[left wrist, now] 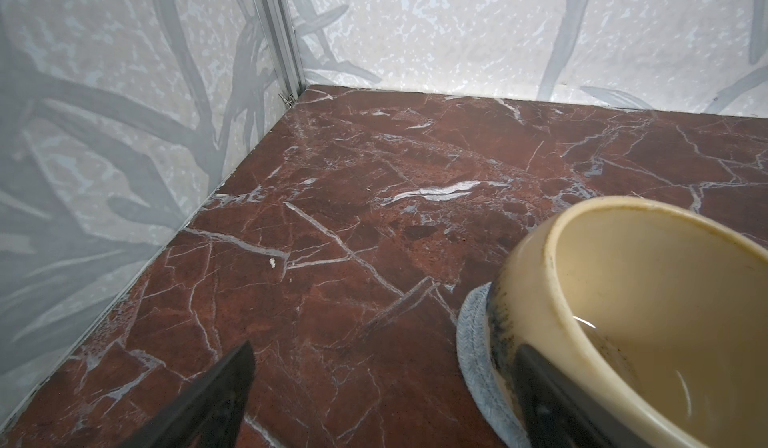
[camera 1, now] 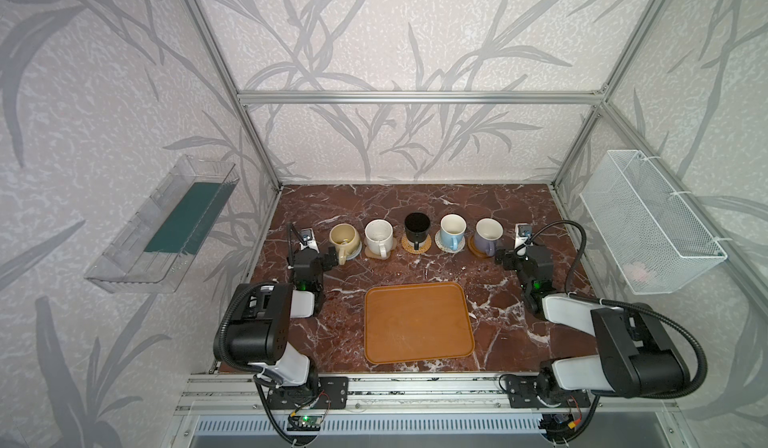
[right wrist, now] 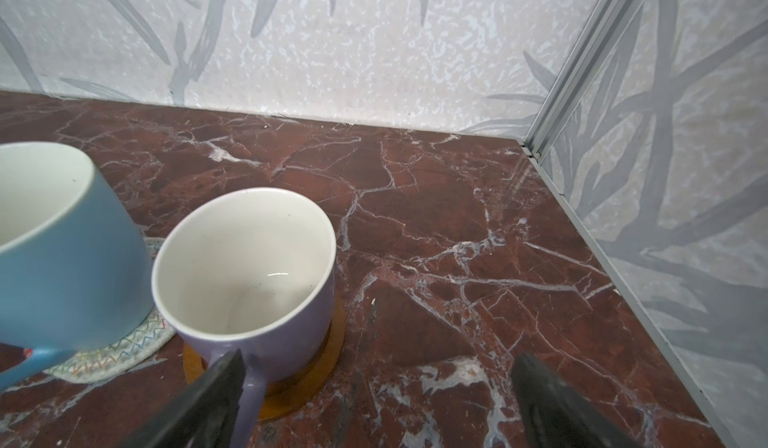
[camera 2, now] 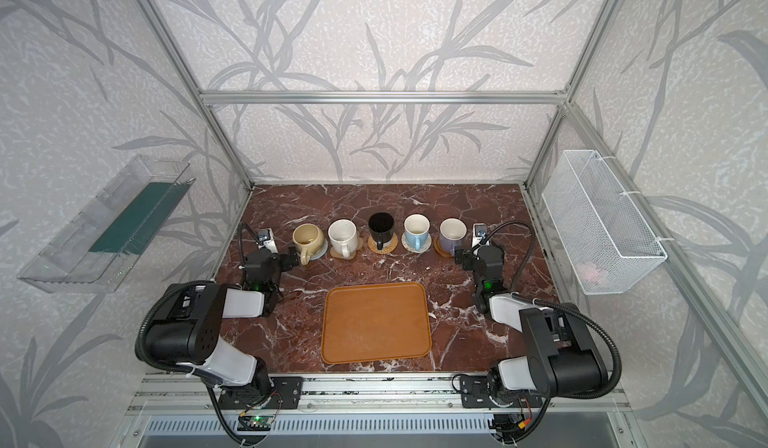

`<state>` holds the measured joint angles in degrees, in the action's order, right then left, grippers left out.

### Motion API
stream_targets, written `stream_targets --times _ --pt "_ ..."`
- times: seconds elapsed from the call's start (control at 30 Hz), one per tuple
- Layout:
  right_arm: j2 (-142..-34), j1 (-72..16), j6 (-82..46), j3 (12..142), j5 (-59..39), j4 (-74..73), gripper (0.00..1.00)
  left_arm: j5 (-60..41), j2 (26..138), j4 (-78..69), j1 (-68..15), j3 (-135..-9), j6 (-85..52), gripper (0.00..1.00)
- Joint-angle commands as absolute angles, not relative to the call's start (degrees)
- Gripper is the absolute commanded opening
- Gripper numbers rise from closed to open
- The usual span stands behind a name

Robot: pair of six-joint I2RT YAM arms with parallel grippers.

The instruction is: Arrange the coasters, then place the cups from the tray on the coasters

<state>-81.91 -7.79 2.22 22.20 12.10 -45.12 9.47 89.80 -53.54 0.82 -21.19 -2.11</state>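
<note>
Since both top views show pretty much the same scene, I'll take them together. Five cups stand in a row across the middle of the table [camera 1: 457, 200], each on its own coaster. Starting from the left edge:
- beige cup [camera 1: 343, 236] on the grey-blue mat [camera 1: 356, 254]
- speckled white cup [camera 1: 379, 234] on the tan paw mat [camera 1: 371, 254]
- black cup [camera 1: 417, 225] on the rattan mat [camera 1: 426, 244]
- light blue cup [camera 1: 452, 229] on the rope mat [camera 1: 440, 243]
- lavender cup [camera 1: 488, 234] on the wooden disc [camera 1: 475, 248]

All the handles point toward the front edge. The tray [camera 1: 417, 323] lies flat near the front edge, roughly centred and well apart from the row. The left gripper [camera 1: 332, 257] sits just beside the beige cup's handle. The right gripper [camera 1: 502, 257] is just beside the lavender cup at the other end of the row. Can't really judge the jaw width from up there.

Left wrist view: the jaws are spread wide and holding nothing. One finger [left wrist: 552, 392] overlaps the beige cup's wall low down, and I can't tell if it's touching. The grey-blue mat pokes out from under that cup.

Right wrist view: the jaws are spread wide here too, with nothing held. One finger [right wrist: 216, 392] sits in front of the lavender cup's handle, and the other is over bare table. The lavender cup is on the wooden disc, with the light blue cup right next to it on the rope mat.
</note>
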Motion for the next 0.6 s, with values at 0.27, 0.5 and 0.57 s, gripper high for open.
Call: stream_targets --times 0.27,0.5,0.57 --pt "-89.73 -7.47 1.76 21.07 13.87 -54.69 0.99 8.56 89.91 -53.96 0.84 -21.73 -2.02 0.99" --pt "-88.29 -7.47 1.58 22.08 13.58 -50.36 0.99 8.66 89.88 -53.98 0.80 -21.78 -2.02 0.99" --pt "-88.68 -7.48 1.65 21.82 13.71 -51.42 0.99 8.62 89.91 -53.96 0.85 -21.72 -2.02 0.99"
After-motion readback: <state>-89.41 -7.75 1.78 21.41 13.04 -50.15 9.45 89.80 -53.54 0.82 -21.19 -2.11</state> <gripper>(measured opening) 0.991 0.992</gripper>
